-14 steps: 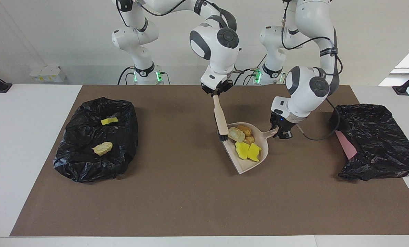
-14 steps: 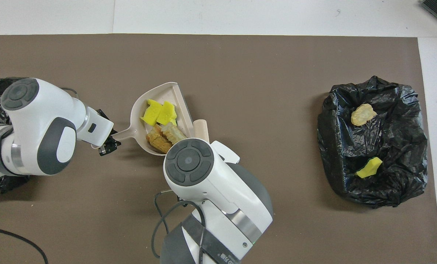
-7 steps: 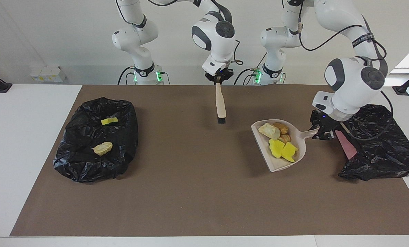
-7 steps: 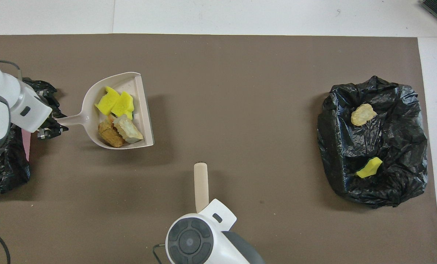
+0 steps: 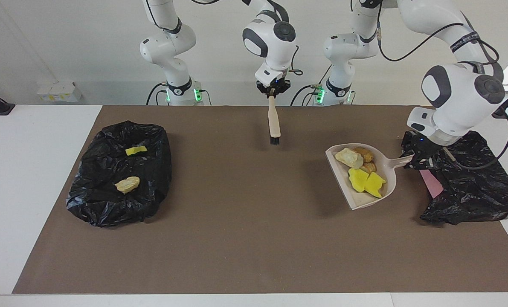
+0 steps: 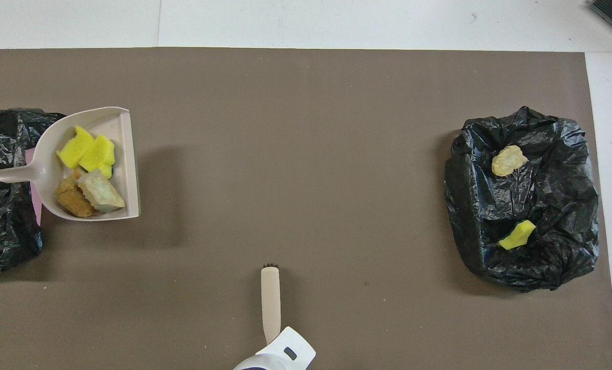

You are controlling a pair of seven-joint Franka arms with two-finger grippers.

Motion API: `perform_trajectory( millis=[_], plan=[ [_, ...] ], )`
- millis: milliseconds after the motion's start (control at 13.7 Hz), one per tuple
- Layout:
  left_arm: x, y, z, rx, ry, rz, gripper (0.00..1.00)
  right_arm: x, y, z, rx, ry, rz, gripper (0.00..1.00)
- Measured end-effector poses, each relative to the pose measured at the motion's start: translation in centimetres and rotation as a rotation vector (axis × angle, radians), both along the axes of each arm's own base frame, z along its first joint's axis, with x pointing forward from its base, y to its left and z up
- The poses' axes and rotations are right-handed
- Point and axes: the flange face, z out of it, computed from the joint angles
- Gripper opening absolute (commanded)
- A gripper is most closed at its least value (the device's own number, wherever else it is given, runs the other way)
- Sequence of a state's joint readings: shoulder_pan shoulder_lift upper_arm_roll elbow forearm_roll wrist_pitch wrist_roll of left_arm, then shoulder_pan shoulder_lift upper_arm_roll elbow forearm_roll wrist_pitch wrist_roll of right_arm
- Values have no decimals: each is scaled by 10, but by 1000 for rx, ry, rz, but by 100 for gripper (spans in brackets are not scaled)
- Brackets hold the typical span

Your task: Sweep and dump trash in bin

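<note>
**Dustpan load on its way to the bin**

Trash first, going across the facing view: a crumpled black plastic bag [image 5: 119,172] lies at the right arm's end of the brown-matted surface [image 5: 236,238], with one yellow sponge chunk [image 5: 135,150] and one tan bread-like lump [image 5: 127,184] on it. Mid-surface, the right tool [image 5: 272,88] hangs clenched on the handle of a beige hand brush [image 5: 273,121] with black bristles, which dangles bristles-down over the mat, close to the robots' edge; this arm waits. Next comes the beige plastic dustpan [image 5: 386,187], lifted clear of the mat and carrying the swept pieces: two yellow sponge chunks [image 5: 366,181] and several tan and brown bread-like lumps [image 5: 356,157]. The left tool [image 5: 416,157] is clamped on its handle, over the edge of a black-bag-lined bin [image 5: 471,187] at the left arm's end.

Sweeping looks finished; the step in hand is carrying the pan to the bin. The next move likely calls for bringing the pan fully over the bin's opening, then tipping it so the pieces slide off inside, keeping it level until then.
</note>
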State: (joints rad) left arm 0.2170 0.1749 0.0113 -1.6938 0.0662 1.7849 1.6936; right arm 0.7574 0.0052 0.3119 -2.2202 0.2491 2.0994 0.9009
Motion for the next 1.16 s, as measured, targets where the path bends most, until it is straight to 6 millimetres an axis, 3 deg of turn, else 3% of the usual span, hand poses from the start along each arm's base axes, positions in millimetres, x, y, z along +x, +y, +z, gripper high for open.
perform_trajectory(
  millis=[218,509,582,655,946,1019,1165],
  plan=[
    [-17,62,4,37,7,1,0,-8,-3,-14,2,-9,3,0],
    [-29,118,18,130,-6,2,0,-15,-6,-26,-6,-8,10,0],
    [-28,133,25,165,-13,5,0,-15,-7,-28,-10,-4,9,11],
    [-25,145,31,197,-21,-1,0,-15,-7,-30,-12,-2,8,34],
    [-8,172,47,356,-50,-48,0,-8,-7,-30,-9,-1,-11,67],
    [-4,174,49,411,-52,-74,0,-1,-6,-27,-3,-4,-37,77],
    [0,177,54,492,-43,-112,0,25,-7,-14,25,-19,-91,84]
  ],
)
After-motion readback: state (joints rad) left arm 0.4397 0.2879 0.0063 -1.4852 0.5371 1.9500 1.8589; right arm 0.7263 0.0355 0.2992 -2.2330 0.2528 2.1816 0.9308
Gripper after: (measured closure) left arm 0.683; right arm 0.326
